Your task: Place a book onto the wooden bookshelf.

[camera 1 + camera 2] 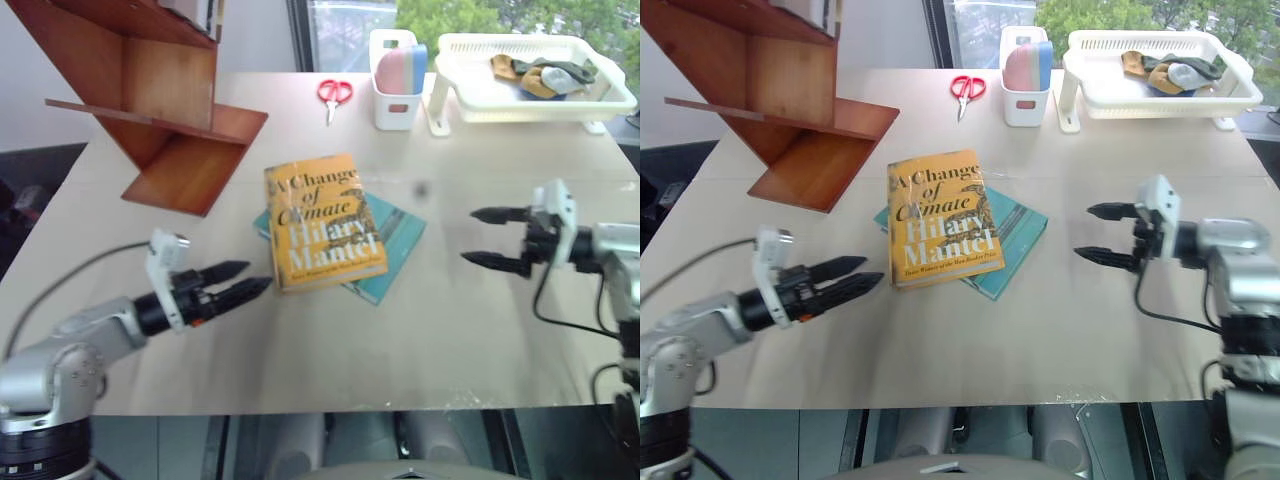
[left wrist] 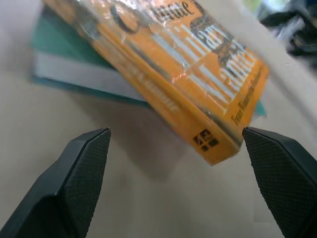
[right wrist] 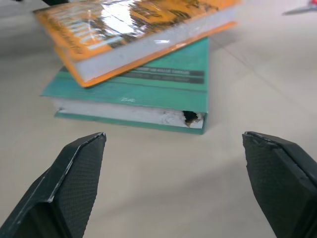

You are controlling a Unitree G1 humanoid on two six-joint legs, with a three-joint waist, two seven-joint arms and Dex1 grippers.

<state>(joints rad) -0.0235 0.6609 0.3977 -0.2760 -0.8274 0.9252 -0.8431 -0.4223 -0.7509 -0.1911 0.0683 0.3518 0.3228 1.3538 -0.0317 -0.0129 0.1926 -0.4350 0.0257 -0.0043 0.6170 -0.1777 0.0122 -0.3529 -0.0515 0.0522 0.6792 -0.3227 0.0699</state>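
Note:
The yellow-orange book [image 1: 322, 222] lies flat in the middle of the table, stacked askew on a teal-blue book [image 1: 388, 238]. The wooden bookshelf [image 1: 150, 95] stands at the far left of the table, its slanted boards reddish-brown. My left gripper [image 1: 245, 280] is open just left of the book's near corner, fingers pointing at it without touching. In the left wrist view the book's spine corner [image 2: 213, 144] sits between the two fingers. My right gripper [image 1: 480, 238] is open, well to the right of both books, facing them across bare table.
At the back of the table lie red scissors [image 1: 334, 94], a white holder [image 1: 397, 72] with pink and blue items, and a white plastic tray [image 1: 530, 82] holding cloth. Cables trail from both arms near the table's front edge.

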